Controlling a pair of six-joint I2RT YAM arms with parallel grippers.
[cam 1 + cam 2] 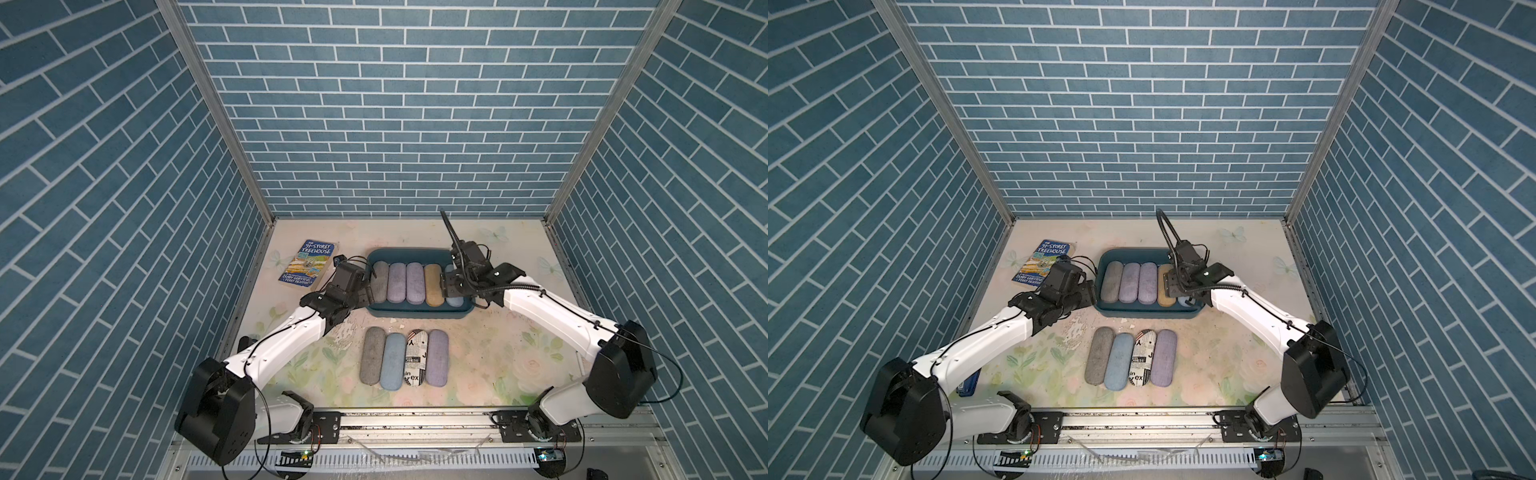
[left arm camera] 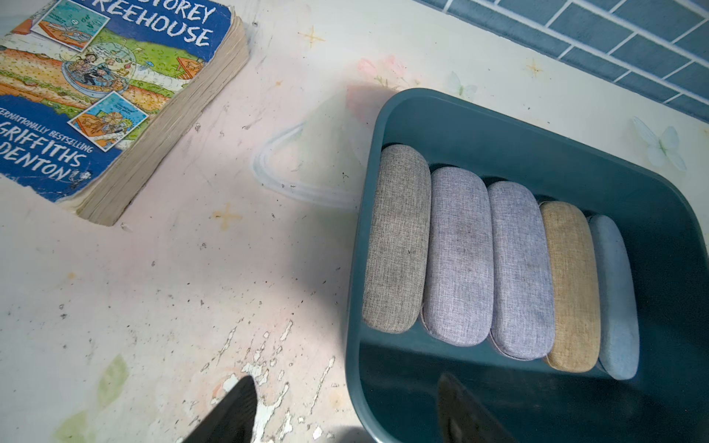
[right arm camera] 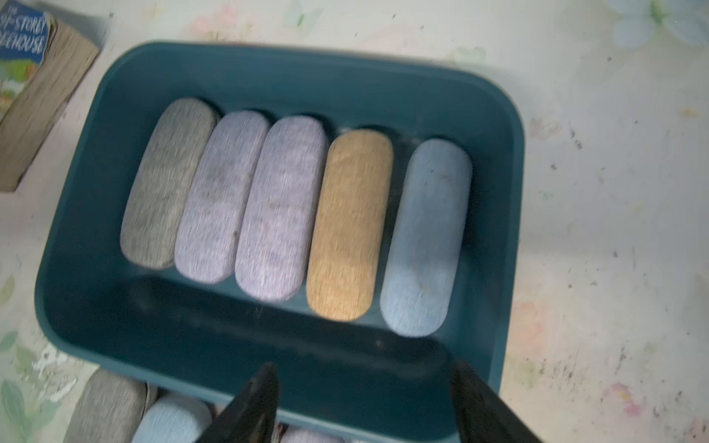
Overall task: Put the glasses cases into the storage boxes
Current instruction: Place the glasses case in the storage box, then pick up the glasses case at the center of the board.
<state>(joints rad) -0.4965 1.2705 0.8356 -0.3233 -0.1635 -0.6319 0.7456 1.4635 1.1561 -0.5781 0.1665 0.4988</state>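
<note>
**Even overhead light; one wrist view blurred**

Both top views are lit brightly and evenly from above. The pale floral-printed desk [image 1: 478, 353] is rendered almost washed out, and only faint, soft shadows are cast under the white arms [image 1: 282, 345]. The blue brick-patterned walls [image 1: 104, 166] are splayed outward toward the edges by wide-angle distortion.

The left wrist view is sharp. A broad soft shadow is thrown on the desk beside the dark teal rounded plastic tub [image 2: 356, 268]. The black fingers [image 2: 230, 414] of the left pincer [image 2: 345, 387] are out of focus.

The right wrist view is smeared by blur. The weave of the fabric-covered oblong glasses cases [image 3: 276, 207] is lost, and the right pincer [image 3: 364, 372] is seen only as dark, soft-edged shapes.
</note>
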